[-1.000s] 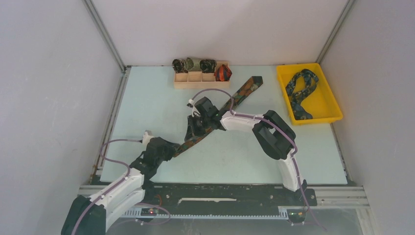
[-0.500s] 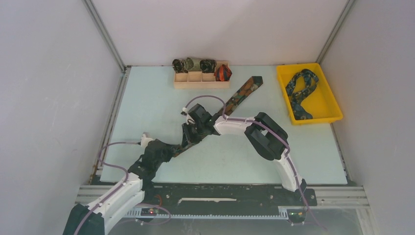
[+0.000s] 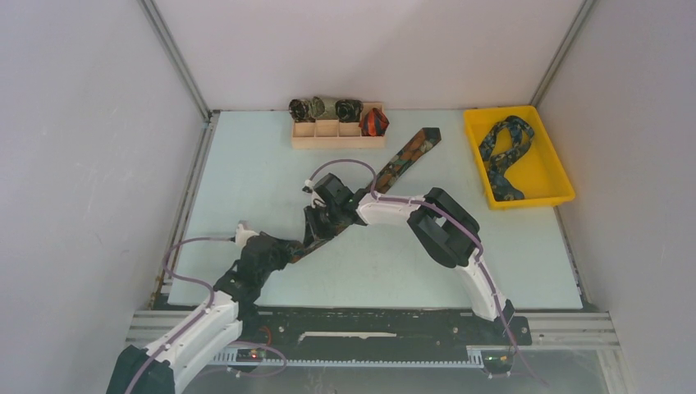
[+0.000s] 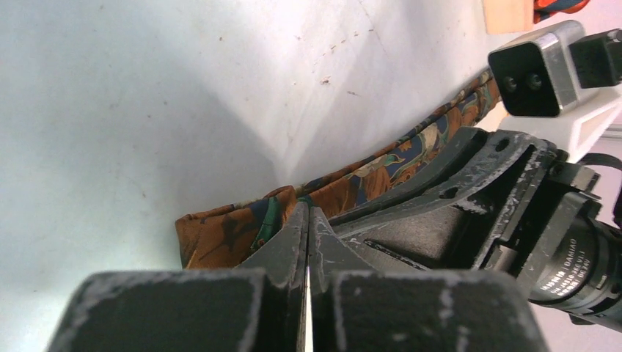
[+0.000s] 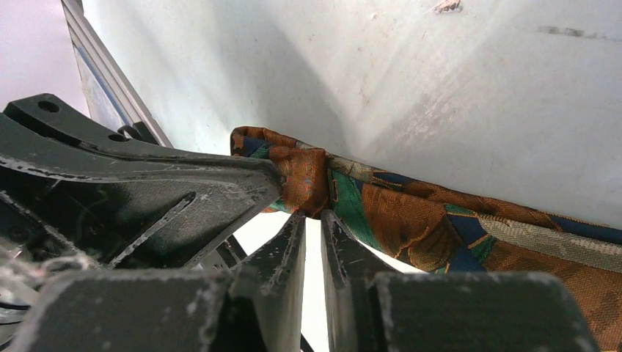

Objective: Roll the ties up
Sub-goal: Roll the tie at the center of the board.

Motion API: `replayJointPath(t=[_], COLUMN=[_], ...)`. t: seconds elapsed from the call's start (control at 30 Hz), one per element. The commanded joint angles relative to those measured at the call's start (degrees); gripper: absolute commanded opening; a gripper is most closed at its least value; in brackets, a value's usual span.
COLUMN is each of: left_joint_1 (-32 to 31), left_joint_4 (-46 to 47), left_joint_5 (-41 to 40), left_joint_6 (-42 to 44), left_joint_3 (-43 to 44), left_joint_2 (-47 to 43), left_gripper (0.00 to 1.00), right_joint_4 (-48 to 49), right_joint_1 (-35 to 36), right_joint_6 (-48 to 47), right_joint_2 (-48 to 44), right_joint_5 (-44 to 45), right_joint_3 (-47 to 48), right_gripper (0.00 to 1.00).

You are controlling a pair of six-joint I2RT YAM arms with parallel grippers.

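**Narrow end pinched, first turn about to start**

At the left, near the front edge of the pale blue desk [image 3: 246,164], my right end effector [image 4: 308,216] is clamped shut on the narrow end of the brown, orange and green printed fabric necktie [image 3: 408,158]. The cloth is bunched into a small fold right at its tips. I judge that this pinch is there to anchor the end, so the roll has a firm core to wind around.

Just to the left, my left end effector sits with its jaws shut. There is no cloth between them that I can see. Its tips are just beside that same fold, where they could steady or turn it.

From there the necktie lies flat on the desk and runs diagonally away to the right, which leaves its length free to feed in.

At the back stands a shallow wooden divider box [image 3: 336,141] with rolled ties [image 3: 328,107] in it. At the far right, a navy and teal-green printed necktie [image 3: 501,152] lies loosely looped in a yellow plastic tray [image 3: 560,176], waiting to be rolled.
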Motion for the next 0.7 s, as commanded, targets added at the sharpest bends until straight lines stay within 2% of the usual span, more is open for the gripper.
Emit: replayJointPath(t=[0.0, 0.3, 0.43, 0.67], left_joint_1=[-0.41, -0.36, -0.39, -0.41], left_joint_4=[-1.42, -25.18, -26.51, -21.96], left_joint_5=[-1.1, -6.65, -5.37, -2.1], left_joint_6=[0.85, 10.74, 12.51, 13.46], left_joint_3=[0.29, 11.46, 11.05, 9.61], left_joint_2=[-2.92, -7.44, -7.34, -0.23], left_gripper=[0.0, 0.07, 0.02, 0.0], right_joint_4=[-0.26, -2.25, -2.41, -2.61], right_joint_1=[-0.33, -0.04, -0.39, -0.46], right_joint_6=[-1.18, -2.22, -2.28, -2.26], right_joint_2=[-1.9, -0.05, 0.02, -0.05], right_joint_5=[0.89, 2.01, 2.21, 2.28], right_joint_3=[2.47, 4.08, 3.95, 4.2], right_gripper=[0.17, 0.17, 0.16, 0.16])
